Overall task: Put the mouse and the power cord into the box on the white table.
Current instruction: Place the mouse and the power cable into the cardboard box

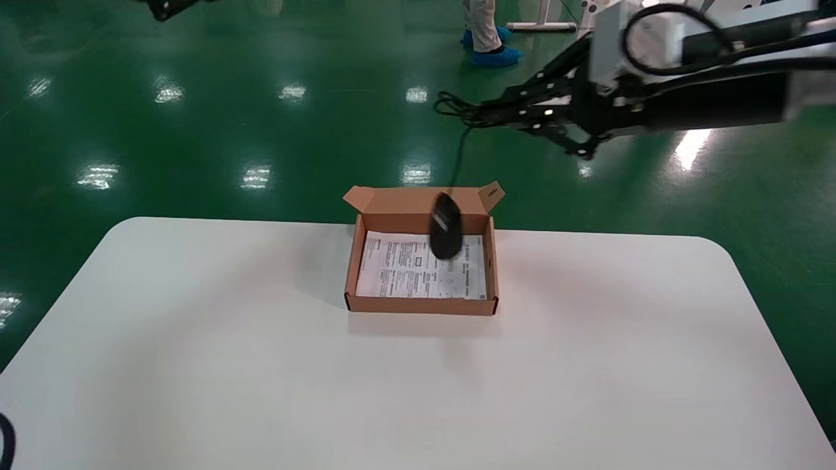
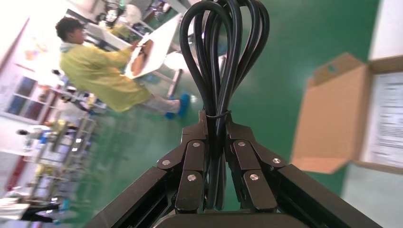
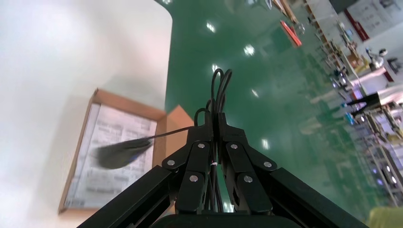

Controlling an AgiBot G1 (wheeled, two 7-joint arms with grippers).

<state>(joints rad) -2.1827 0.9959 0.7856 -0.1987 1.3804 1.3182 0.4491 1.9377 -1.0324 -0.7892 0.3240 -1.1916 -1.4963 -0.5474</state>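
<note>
The brown box (image 1: 421,304) stands open at the far middle of the white table (image 1: 261,365), a printed sheet (image 1: 401,271) lying in it. My right gripper (image 1: 482,112) is high beyond the box, shut on the mouse's bundled thin cable (image 3: 217,90). The black mouse (image 1: 446,225) hangs from that cable, just over the box's far right part, blurred in the right wrist view (image 3: 119,153). My left gripper (image 2: 217,121) is shut on the looped power cord (image 2: 223,57). It is high at the far left (image 1: 163,8), and the box's flap (image 2: 328,123) shows off to its side.
Green floor lies beyond the table's far edge. A person's feet in blue shoe covers (image 1: 491,47) stand far behind, and a person in yellow (image 2: 95,76) works at another table. A black cable loop (image 1: 5,444) shows at the near left corner.
</note>
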